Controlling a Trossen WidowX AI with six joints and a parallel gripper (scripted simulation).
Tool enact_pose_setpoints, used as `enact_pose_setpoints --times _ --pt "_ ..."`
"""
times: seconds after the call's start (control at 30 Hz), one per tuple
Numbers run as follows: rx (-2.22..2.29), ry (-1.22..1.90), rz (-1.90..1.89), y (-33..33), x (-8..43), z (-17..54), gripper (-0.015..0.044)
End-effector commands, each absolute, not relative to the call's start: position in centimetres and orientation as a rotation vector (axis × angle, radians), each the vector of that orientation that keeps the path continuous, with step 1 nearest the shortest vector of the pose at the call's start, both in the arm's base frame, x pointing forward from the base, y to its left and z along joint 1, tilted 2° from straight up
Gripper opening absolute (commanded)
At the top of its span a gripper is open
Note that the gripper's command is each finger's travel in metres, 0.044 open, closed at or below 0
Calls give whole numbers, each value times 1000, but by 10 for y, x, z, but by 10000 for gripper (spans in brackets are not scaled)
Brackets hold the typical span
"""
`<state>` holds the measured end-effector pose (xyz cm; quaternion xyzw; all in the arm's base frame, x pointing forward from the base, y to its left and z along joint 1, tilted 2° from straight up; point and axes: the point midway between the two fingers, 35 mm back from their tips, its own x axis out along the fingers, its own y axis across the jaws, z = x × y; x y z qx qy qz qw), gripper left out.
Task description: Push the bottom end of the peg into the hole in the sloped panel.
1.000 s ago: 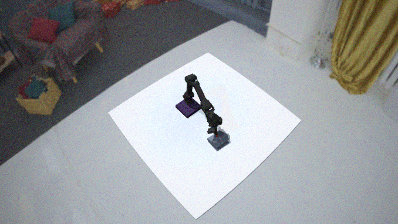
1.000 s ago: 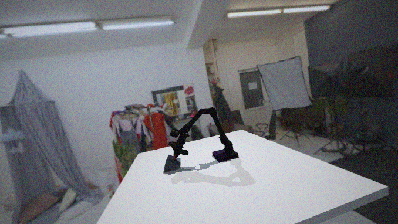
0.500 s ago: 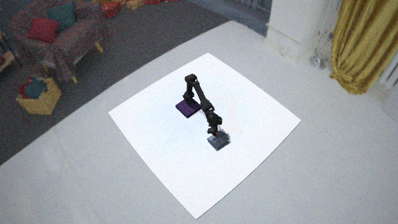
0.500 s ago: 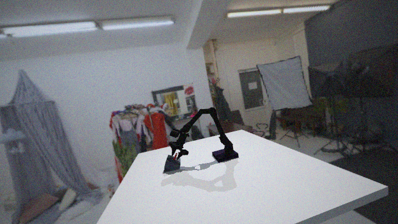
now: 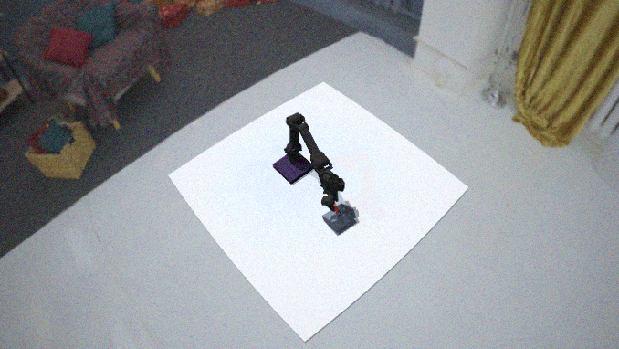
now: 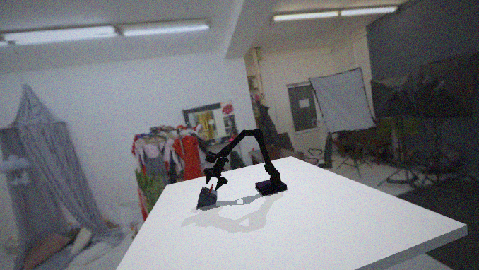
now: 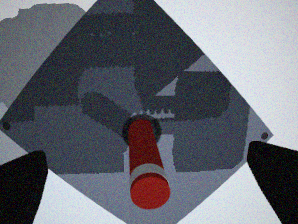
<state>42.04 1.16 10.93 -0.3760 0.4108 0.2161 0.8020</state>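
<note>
The round red peg point(image 5: 337, 208) point(image 6: 211, 189) point(image 7: 145, 150), with a grey band near its top, stands tilted out of the grey sloped panel point(image 5: 339, 227) point(image 6: 205, 200) point(image 7: 95, 150). Its lower end is inside the dark-rimmed round hole point(image 7: 157, 131) in the wrist view; how deep it sits is hidden. My gripper point(image 5: 334, 205) point(image 6: 212, 185) point(image 7: 150, 157) is open, with one finger on each side of the peg's upper part. In the wrist view both fingers are well apart from the peg, and nothing is held.
The panel stands on the white table point(image 5: 274, 256) point(image 6: 300, 230). The arm's dark purple base point(image 5: 292, 169) point(image 6: 271, 187) is behind the panel, and the arm arches over the space between them. Shadows of the arm fall on the panel and table.
</note>
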Motion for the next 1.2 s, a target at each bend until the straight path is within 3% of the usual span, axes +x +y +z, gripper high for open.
enact_pose_setpoints --times 0.0,1.17 --pt "-805 880 464 11 416 117 440" --pt "-802 882 464 8 382 168 440"
